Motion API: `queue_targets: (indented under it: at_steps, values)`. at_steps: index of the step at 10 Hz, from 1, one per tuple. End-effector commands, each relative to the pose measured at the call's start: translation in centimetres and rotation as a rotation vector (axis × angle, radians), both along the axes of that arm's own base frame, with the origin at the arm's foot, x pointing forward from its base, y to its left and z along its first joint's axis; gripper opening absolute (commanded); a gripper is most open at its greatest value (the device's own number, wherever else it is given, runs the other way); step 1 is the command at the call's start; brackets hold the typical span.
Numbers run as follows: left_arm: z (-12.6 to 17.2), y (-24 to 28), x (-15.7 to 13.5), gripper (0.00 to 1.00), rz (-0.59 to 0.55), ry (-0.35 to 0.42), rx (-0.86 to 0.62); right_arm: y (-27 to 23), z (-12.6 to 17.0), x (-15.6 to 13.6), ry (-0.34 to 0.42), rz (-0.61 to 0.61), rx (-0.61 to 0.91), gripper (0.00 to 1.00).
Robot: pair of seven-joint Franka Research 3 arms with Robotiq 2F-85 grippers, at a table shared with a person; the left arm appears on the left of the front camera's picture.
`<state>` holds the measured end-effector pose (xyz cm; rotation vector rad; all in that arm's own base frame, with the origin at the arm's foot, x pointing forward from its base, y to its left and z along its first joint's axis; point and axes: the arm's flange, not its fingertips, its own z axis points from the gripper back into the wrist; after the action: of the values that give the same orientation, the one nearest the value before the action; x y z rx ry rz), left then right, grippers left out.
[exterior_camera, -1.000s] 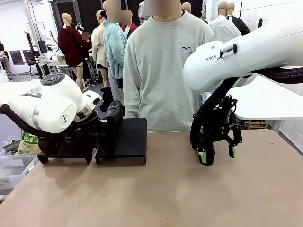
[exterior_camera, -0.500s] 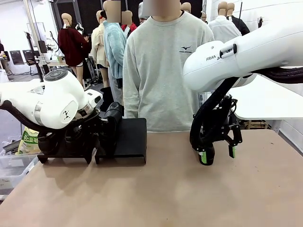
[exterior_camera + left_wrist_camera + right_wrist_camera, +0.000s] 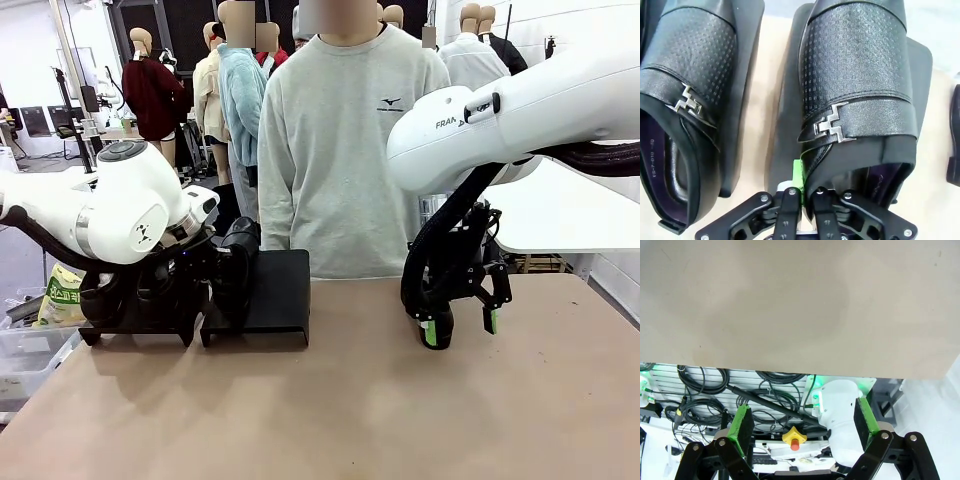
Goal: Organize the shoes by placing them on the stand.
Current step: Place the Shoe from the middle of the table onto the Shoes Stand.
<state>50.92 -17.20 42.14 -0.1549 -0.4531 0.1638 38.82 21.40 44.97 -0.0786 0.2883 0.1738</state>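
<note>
Shoes, black, buckled. Stand (image 3: 275,295), at our ten o'clock on the table (image 3: 350,400), carries them; one shoe (image 3: 855,85) is pinched at its heel collar by our left gripper (image 3: 802,192). Right gripper (image 3: 458,328), at one o'clock, hangs spread, empty. We judge the uppers soft, soles stiff, light; collar grips best.

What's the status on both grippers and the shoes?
Left gripper shut on shoe over the stand. Second shoe beside it. Right gripper open, empty, above table. Nothing in the way.

Right gripper (image 3: 458,330), fingers apart, hangs over the table (image 3: 350,400).
</note>
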Motion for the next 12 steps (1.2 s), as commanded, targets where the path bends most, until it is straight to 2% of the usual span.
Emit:
queue_targets:
  at_steps: [1, 5, 6, 12]
  values:
    - [1.2, 0.2, 0.2, 0.00, 0.007, 0.022, -0.009, 0.1, 0.1, 0.2, 0.003, -0.010, -0.010, 1.00]
    - [0.3, 0.7, 0.6, 0.00, 0.017, 0.029, -0.006, 0.1, 0.1, 0.2, 0.003, -0.010, -0.010, 1.00]
    - [-0.1, 0.6, 0.7, 0.00, 0.001, 0.003, -0.002, 0.1, 0.1, 0.2, 0.003, -0.010, -0.010, 1.00]
    - [-0.7, 0.5, 0.8, 0.00, -0.045, 0.001, -0.009, 0.1, 0.1, 0.2, 0.003, -0.010, -0.010, 1.00]
